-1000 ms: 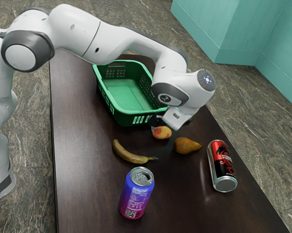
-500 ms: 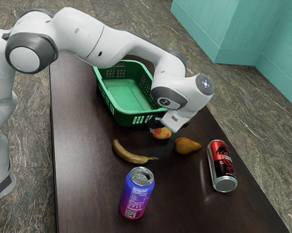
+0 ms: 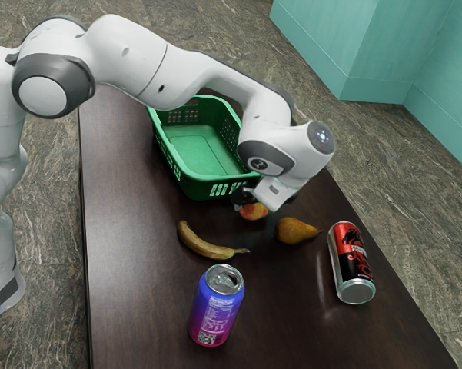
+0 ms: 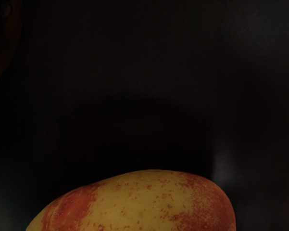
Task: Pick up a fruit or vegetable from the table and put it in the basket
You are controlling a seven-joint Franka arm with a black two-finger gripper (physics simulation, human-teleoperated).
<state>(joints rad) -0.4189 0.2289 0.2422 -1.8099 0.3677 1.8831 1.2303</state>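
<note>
Hand (image 3: pixel 257 203) right down at the red-and-yellow fruit (image 3: pixel 254 212), folks, tilted over it with its black parts close against the top! How far open is it? Can't tell from here, and whether it has a grip on that fruit can't be told either. Over to the wrist view, and there's the fruit's speckled skin, big and close under the hand.

Lay a clock on the exterior view, twelve at its top, with the fruit at the centre, and let's work outward. Just beside it at four o'clock, the pear (image 3: pixel 294 230), stem pointing away from the fruit. Out at eight, the banana (image 3: pixel 207 247), lying with one tip towards four o'clock. Up at eleven sits the green basket (image 3: pixel 204 189), its nearest corner close to the hand, and the fruit is outside it, over the dark surface (image 3: pixel 138 292)! Further out along seven o'clock stands the blue-and-purple can (image 3: pixel 215 311), upright, top facing up. Past the pear, well out on that four o'clock line, it's the red-and-black can (image 3: pixel 353 257), lying on its side. And the white arm (image 3: pixel 131 58) reaches in from ten o'clock, bending down over the basket's edge!
</note>
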